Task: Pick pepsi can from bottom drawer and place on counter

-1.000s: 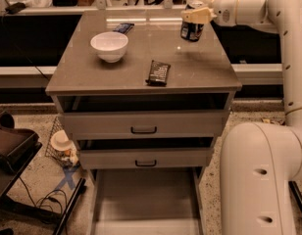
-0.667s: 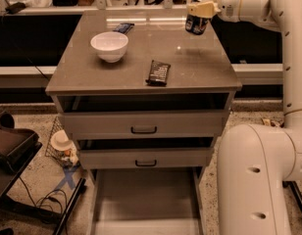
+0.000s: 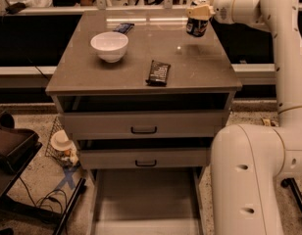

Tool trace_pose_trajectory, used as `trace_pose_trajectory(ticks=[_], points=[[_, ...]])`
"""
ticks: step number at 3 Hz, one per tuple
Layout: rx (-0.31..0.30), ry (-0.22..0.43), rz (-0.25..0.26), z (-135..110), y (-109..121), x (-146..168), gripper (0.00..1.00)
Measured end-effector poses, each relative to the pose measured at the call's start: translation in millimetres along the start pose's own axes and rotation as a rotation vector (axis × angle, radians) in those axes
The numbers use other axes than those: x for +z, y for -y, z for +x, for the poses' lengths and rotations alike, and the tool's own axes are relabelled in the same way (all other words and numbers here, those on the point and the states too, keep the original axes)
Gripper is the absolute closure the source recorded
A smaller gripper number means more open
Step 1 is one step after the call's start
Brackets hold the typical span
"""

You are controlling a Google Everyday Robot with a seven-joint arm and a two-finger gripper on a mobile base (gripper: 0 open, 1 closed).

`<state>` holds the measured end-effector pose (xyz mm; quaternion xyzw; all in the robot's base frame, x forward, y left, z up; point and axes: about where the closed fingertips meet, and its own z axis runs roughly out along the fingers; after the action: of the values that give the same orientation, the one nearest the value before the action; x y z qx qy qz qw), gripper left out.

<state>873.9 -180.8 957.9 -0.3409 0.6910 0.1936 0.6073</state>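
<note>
Seems well past halfway. Pulled out at the foot of the cabinet, the bottom drawer [image 3: 146, 199], with only its plain grey floor on show. Up over the far right part of the counter [image 3: 190, 67], the gripper [image 3: 199, 14], jaws closed from the side on the top of the pepsi can [image 3: 196, 27]. Apparently hanging a little clear of the surface, slightly tilted (contact hard to rule out from this angle). Left to do, by this reading: lower, set upright, open the jaws, draw away. Room enough below, well apart from the white bowl [image 3: 110, 45] and the black snack packet [image 3: 158, 73]. No readable writing on the can: dark blue side with pale markings only. Nothing legible on the snack packet either, nor on the small blue packet [image 3: 123, 27] at the back.
</note>
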Motion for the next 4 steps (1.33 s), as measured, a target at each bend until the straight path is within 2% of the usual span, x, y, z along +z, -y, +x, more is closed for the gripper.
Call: trace_pose_trajectory(ticks=[1, 3, 4], points=[[0.025, -0.031, 0.024, 13, 4, 14, 1.0], [0.04, -0.055, 0.03, 39, 3, 42, 0.97], [0.041, -0.056, 0.026, 40, 1, 44, 0.75]])
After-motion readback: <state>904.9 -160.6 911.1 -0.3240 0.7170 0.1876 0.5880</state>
